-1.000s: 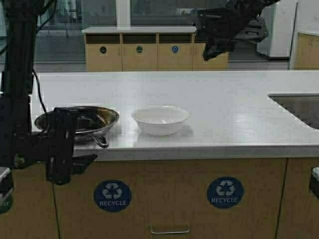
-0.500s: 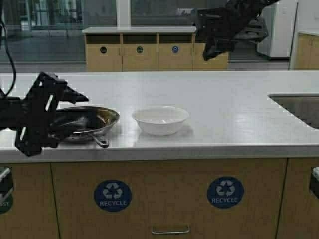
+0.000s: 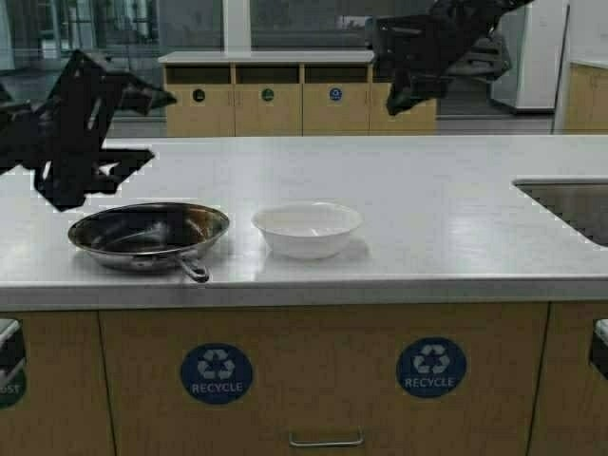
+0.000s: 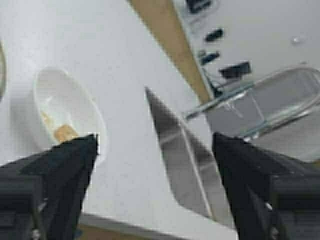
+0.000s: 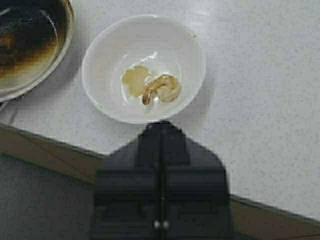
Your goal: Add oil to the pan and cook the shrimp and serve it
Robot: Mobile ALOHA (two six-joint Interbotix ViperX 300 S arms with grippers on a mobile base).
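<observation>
The pan (image 3: 149, 233) sits on the white counter at the left, dark and smeared inside, its short handle (image 3: 193, 270) pointing at the front edge. It shows in the right wrist view as well, pan (image 5: 30, 40). To its right stands a white bowl (image 3: 306, 228) holding the shrimp (image 5: 162, 87), curled and golden, beside a small yellowish puddle (image 5: 135, 80). My left gripper (image 3: 152, 128) hangs open and empty above the pan's far left side. My right gripper (image 3: 399, 100) is held high in front of the bowl, shut with nothing in it (image 5: 161, 125). The oil is out of view.
A sink (image 3: 570, 204) is sunk into the counter at the right. The counter's front edge (image 3: 380, 290) runs just before the pan and bowl. A row of bin cabinets (image 3: 266, 95) stands across the aisle behind.
My left arm has risen from beside the pan to above and behind its left side. The right arm, pan and bowl have not moved.
</observation>
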